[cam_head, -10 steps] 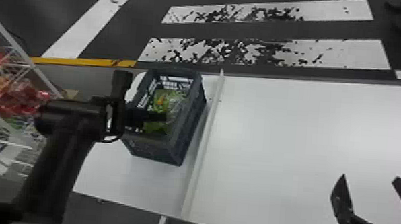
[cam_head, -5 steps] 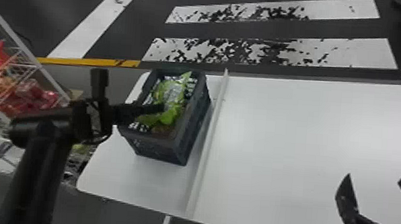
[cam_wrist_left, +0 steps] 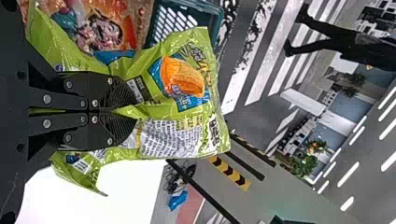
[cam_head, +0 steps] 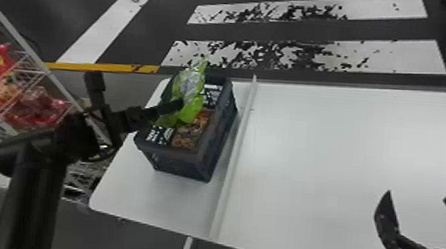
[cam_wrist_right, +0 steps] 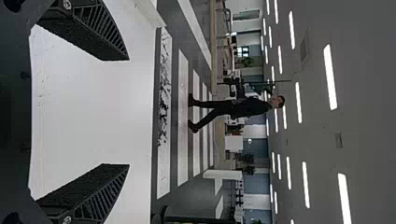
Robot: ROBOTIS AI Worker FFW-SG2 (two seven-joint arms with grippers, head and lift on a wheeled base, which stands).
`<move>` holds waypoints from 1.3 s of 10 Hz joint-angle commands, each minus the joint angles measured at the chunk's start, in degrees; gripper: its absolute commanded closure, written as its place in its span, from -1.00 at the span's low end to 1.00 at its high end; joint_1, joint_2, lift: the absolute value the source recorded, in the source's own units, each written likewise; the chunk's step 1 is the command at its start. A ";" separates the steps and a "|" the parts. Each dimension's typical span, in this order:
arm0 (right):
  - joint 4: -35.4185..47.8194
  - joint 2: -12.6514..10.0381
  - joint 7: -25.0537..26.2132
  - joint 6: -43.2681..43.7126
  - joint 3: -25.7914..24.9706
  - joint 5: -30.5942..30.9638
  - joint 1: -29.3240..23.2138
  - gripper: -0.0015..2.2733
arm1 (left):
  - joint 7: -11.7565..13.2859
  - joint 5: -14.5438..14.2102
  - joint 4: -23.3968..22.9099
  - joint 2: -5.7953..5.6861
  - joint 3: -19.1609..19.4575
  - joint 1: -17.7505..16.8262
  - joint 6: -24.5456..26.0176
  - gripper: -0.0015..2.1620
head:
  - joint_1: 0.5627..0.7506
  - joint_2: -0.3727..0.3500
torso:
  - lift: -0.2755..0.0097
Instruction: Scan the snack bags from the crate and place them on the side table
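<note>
Right fingers (cam_head: 387,220) above table (cam_head: 325,159), striped floor (cam_head: 396,53)

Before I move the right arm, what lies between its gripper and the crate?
Between the right gripper and the crate, the head view shows white tabletop and, close beside the crate, a narrow pale strip.

Dark floor (cam_head: 277,33), worn white stripes (cam_head: 388,55); wire rack (cam_head: 36,53); grey ceiling (cam_wrist_right: 369,93), lit strip lights (cam_wrist_right: 330,77); plants (cam_wrist_left: 303,165).
</note>
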State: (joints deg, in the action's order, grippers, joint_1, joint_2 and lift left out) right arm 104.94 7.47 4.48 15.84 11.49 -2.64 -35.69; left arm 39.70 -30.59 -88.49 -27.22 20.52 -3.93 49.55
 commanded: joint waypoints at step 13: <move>0.09 -0.18 0.09 -2.27 0.02 0.00 1.41 -0.94 | -23.44 5.19 -20.06 17.72 -30.89 12.37 -5.47 0.98 | 0.41 -0.13 | 0.58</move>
State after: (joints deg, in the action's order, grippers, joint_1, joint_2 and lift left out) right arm 105.03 7.30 4.57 13.67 11.58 -2.58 -34.30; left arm 16.44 -26.16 -109.84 -9.93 -8.06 8.44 45.44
